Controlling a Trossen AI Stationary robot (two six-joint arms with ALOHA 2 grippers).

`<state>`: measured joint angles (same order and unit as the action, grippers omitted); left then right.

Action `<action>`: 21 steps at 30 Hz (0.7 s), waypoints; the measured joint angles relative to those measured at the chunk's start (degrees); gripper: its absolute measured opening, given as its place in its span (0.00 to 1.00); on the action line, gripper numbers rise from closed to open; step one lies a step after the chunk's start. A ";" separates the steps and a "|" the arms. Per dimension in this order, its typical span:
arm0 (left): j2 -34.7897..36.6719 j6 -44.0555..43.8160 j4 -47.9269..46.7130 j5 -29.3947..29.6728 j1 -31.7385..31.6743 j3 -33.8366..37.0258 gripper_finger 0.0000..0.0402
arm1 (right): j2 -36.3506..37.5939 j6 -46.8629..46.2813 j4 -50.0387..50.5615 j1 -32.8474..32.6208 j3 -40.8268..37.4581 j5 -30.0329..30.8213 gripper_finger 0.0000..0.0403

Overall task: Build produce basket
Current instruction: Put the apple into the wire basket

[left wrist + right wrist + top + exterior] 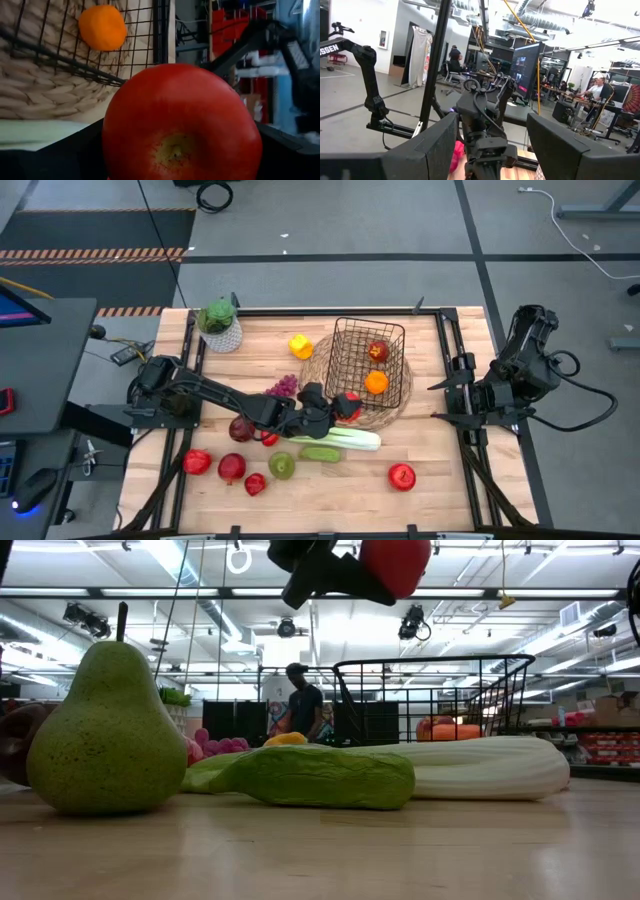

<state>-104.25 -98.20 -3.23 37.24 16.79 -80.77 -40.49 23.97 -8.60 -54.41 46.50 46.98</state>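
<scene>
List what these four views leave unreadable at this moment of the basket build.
- Left gripper fingers: in the left wrist view the held red apple covers them.
- Basket contents: in the low view the leek blocks the lower part.
- Left arm in the low view: cut off by the upper edge.
- Tabletop in the right wrist view: barely seen; the parked right gripper faces the room.

A pale wooden surface (440, 495) carries a round woven mat (325, 355) under a black wire basket (345, 345), with a potted plant (219, 326) at one far corner. A yellow pepper (299, 345) and purple grapes (283, 387) lie near the mat. Toward the near edge lie a long pale leek (350, 438), a green cucumber (320, 453), a green pear (281, 466) and several red apples (402, 476).
</scene>
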 joint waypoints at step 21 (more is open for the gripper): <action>0.00 83.85 -0.04 0.04 -0.62 0.02 0.87 | 0.00 -0.02 0.10 0.00 0.00 -0.02 0.61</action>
<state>-104.24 -14.35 -3.27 37.28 16.16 -80.75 -40.49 23.95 -8.50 -54.41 46.50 46.96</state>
